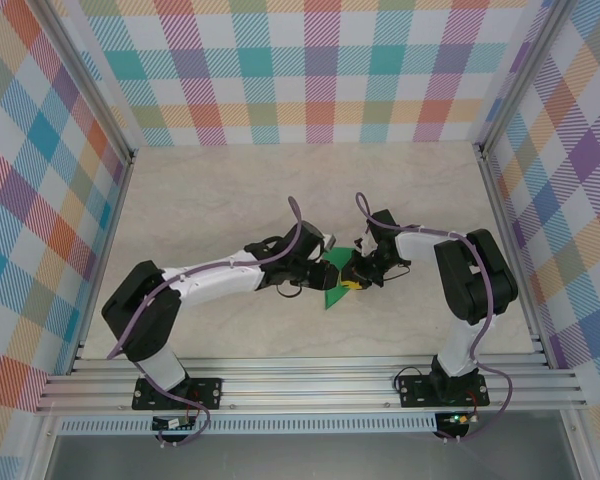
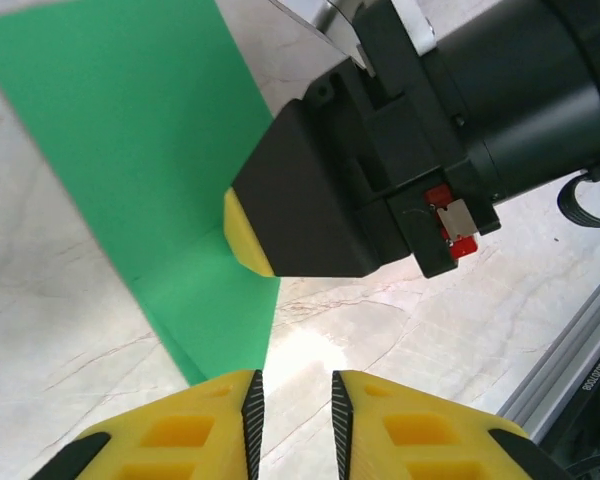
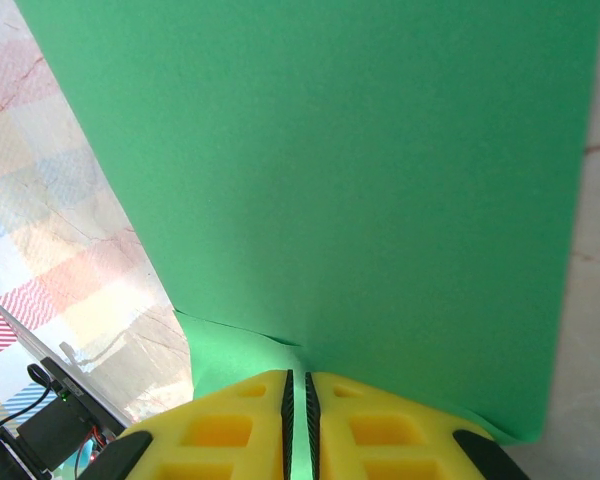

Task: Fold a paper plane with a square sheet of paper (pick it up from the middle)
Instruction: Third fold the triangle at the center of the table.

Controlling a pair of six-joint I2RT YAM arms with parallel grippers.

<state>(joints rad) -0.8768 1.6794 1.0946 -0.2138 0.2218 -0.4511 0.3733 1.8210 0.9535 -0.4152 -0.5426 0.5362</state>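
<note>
The square sheet of paper (image 1: 335, 285) is bright green and creased, resting on the table between the two arms. My right gripper (image 3: 298, 378) is nearly shut at the middle of the paper (image 3: 330, 170), which lies in front of the wrist camera with a fold line beside the fingers. In the left wrist view the right gripper (image 2: 246, 236) shows as a black body with a yellow fingertip against the paper (image 2: 130, 150). My left gripper (image 2: 293, 385) is open by a narrow gap with only table showing between its fingers, just right of the paper's lower corner.
The two wrists (image 1: 320, 262) sit close together over the marble tabletop (image 1: 230, 190). An aluminium rail (image 1: 310, 375) runs along the near edge, and checked walls (image 1: 310, 70) close in the back and sides.
</note>
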